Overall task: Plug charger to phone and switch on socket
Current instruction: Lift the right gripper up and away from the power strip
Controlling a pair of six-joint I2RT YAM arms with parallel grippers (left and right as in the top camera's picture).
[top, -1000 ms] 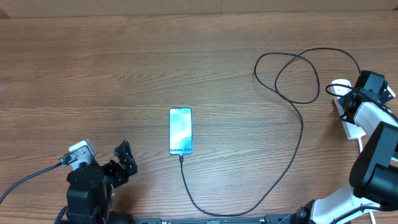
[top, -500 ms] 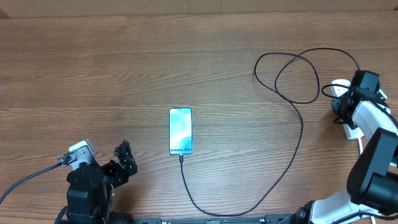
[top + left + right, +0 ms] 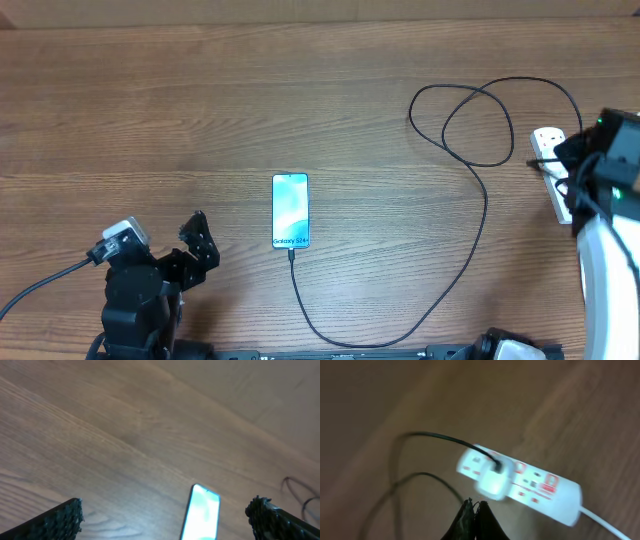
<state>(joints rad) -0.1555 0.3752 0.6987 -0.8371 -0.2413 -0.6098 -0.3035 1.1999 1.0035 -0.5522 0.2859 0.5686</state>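
The right gripper had risen off the socket, pinched shut and empty. The left gripper, near-left of the phone, gaped empty. The charger met the phone's near end, with the socket far right. A glancing press might have left the switch off.

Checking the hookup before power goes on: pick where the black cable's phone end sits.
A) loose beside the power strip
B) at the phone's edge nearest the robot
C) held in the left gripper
B: in the overhead view the cable runs right up to the text end of the phone, and the left gripper is open and empty.
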